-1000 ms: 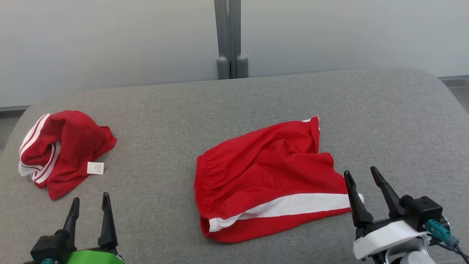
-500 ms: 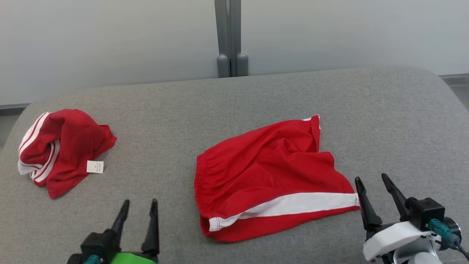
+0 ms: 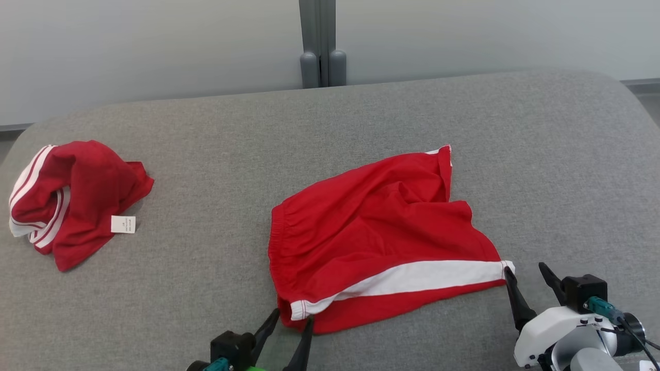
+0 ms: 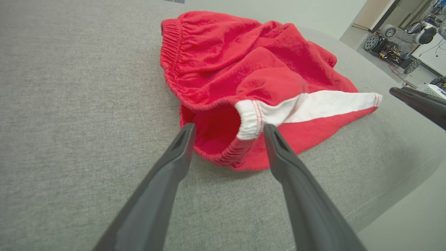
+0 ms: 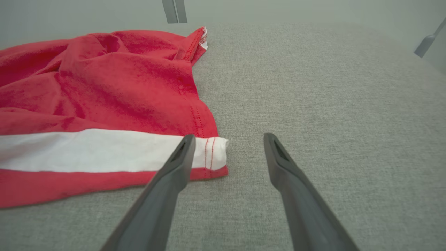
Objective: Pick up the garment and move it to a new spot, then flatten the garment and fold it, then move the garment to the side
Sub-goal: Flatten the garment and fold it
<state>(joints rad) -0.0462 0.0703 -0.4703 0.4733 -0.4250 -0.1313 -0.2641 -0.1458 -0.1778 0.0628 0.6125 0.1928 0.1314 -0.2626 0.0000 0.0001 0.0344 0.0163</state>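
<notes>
Garment (image 3: 371, 232) lies mid-cushion (image 3: 216, 149), loosely spread: soft red knit, rumpled, white stripe along the near side. Left gripper (image 3: 292, 315) is open, jaws straddling the elastic waistband corner where the stripe ends. Right gripper (image 3: 526, 269) is open too, with the stitched hem corner just poking into its gap. Looks like a two-corner setup, so the lift doesn't bunch the cloth. Second red pile (image 3: 72, 201) sits far left, well apart

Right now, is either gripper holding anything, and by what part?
Nothing is held. Both are open: the left gripper is at the waistband corner of the red garment, and the right gripper is at the hem end of its white stripe.
</notes>
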